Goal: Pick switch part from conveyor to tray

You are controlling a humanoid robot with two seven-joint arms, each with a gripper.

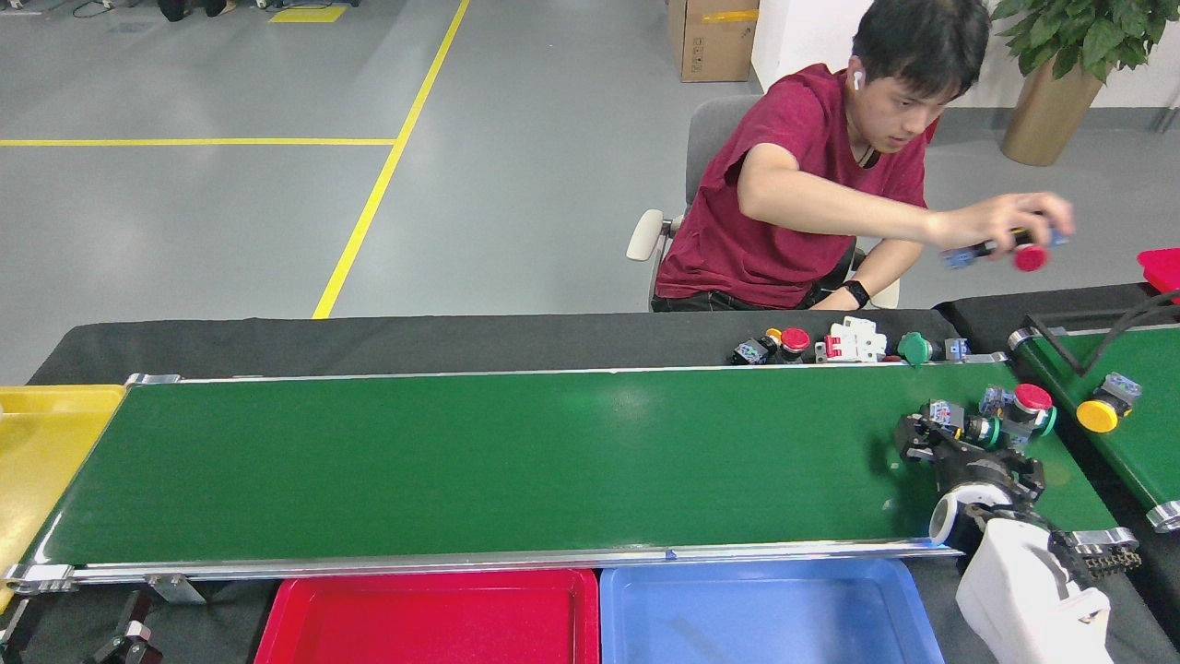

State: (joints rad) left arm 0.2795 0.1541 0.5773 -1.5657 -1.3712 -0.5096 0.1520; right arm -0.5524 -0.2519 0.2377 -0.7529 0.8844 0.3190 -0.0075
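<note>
The conveyor (507, 461) is a long dark-green belt running across the head view. Three switch parts lie at its right end. One has a green ring and a blue-grey body (959, 426). Another, just to its right, has a red button (1028, 401). My right gripper (970, 454) reaches in from the lower right and stands open over the belt, its fingers spread just in front of the green-ringed part. Nothing is held. A red tray (433, 618) and a blue tray (765, 613) sit below the belt's near rail. My left gripper is partly in view at the bottom left.
A seated person's hand (1023, 221) holds a red-button part in the air at the far right. More parts (848, 346) lie on the black cloth behind the belt. A second green belt (1134, 443) at right carries a yellow-button part (1097, 410). A yellow tray (37, 461) is at left.
</note>
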